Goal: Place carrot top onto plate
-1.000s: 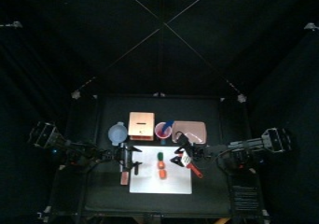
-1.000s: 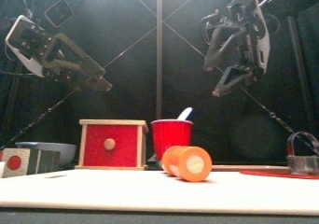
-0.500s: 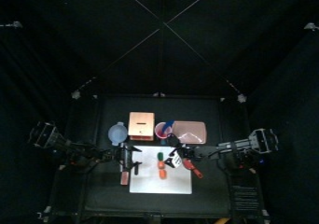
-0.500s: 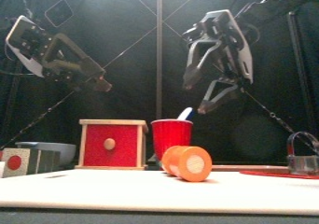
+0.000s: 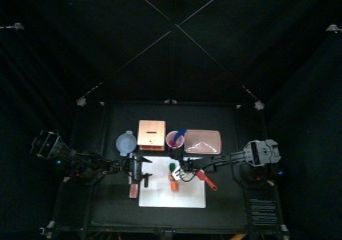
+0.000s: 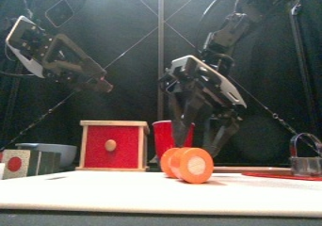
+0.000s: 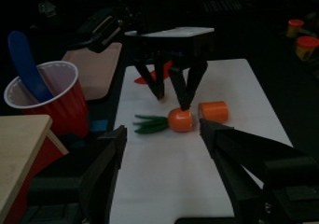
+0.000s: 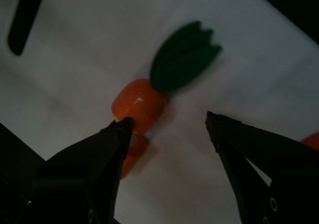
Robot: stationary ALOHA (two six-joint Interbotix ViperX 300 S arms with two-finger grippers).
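The carrot top [image 8: 185, 55] is a dark-green leafy stub joined to an orange carrot piece [image 8: 137, 102] lying on the white mat. The left wrist view also shows the carrot top [image 7: 149, 125] beside the orange pieces [image 7: 182, 121]. My right gripper [image 8: 171, 125] hangs open just above the carrot, one jaw over it and the other off to its side, touching nothing. From the front, the right gripper [image 6: 201, 126] stands right behind the orange carrot [image 6: 189, 164]. The pinkish plate [image 5: 203, 140] lies at the back right of the table. My left gripper [image 6: 82, 74] rests open, high on the left.
A copper-brown box [image 5: 151, 134], a light-blue bowl [image 5: 127, 141] and a red cup [image 7: 44, 92] holding a blue spoon stand along the back. A red-orange tool [image 5: 207, 181] lies right of the carrot. A metal object [image 6: 306, 159] sits at the far right.
My right arm has come down from high on the right and moved toward the middle, ending over the carrot with its jaws still open. The left arm has not moved.
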